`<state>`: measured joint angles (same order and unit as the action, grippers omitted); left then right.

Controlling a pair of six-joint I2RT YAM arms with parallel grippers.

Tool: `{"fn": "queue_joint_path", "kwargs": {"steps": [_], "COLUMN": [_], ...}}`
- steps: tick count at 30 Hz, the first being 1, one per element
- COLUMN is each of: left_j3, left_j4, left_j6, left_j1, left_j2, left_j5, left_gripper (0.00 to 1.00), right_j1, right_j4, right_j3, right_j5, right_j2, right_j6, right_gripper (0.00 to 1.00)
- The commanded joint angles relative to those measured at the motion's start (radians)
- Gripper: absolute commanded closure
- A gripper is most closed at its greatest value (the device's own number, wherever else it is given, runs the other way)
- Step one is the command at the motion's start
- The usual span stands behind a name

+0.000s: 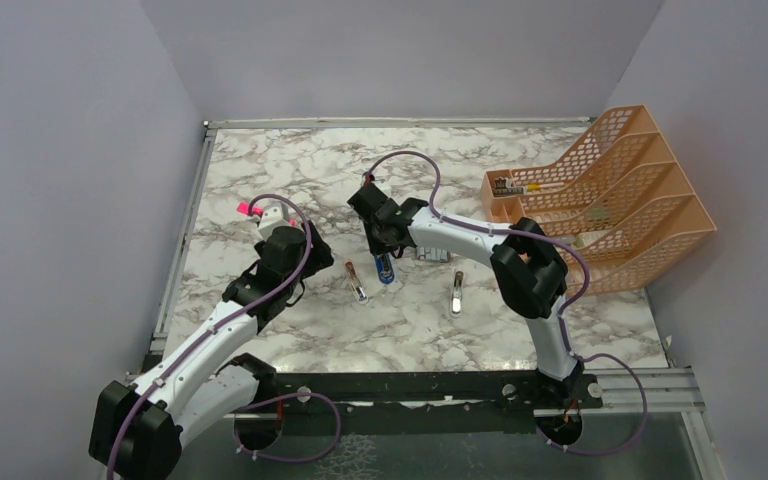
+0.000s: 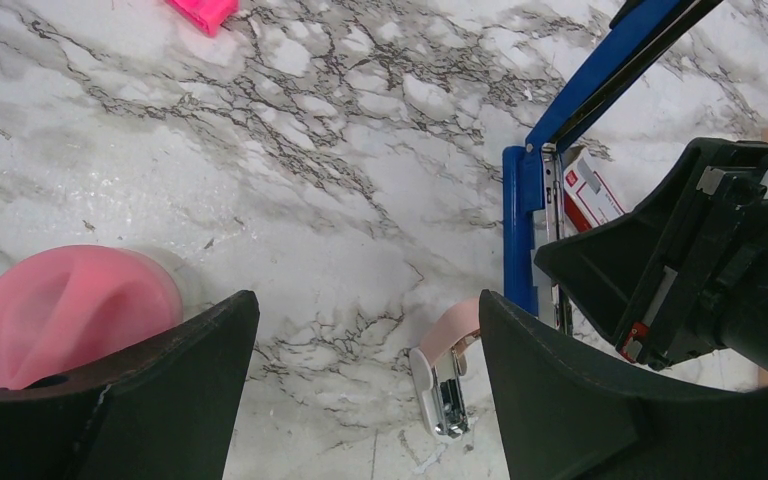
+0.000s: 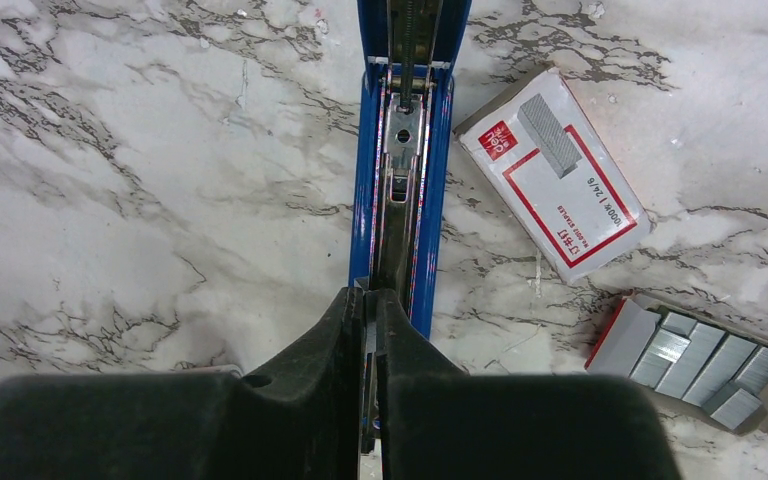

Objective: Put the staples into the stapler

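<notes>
We saw the stapler lying on the table near its middle, with the right gripper hanging over its near end, fingers above the rail. Just right of it in the right wrist view lay the closed box. Beyond that (nearer the camera) the staples sat in their open tray. The mesh rack stood at the table's far right, and a marker lay at the left.
</notes>
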<state>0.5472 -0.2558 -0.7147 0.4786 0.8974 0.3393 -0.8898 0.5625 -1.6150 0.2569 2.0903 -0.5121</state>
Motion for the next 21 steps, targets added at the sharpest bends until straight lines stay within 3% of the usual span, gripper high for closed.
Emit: {"fn": "queue_joint_path", "kwargs": {"steps": [1,21], "left_j3": [-0.008,-0.008], "left_j4": [0.013,0.008], "left_j6": [-0.003,-0.003], "left_j1": [-0.006,-0.009], "left_j2": [-0.019,-0.026], "left_j5": [-0.020,-0.023], "left_gripper": [0.18,0.18], "right_j1": [-0.012,-0.012], "right_j4": [0.048,-0.031], "right_j3": [-0.011,0.098], "right_j5": [0.005,-0.136], "right_j2": [0.025,-0.151], "right_j6": [-0.009,-0.038], "right_gripper": [0.90,0.90]}}
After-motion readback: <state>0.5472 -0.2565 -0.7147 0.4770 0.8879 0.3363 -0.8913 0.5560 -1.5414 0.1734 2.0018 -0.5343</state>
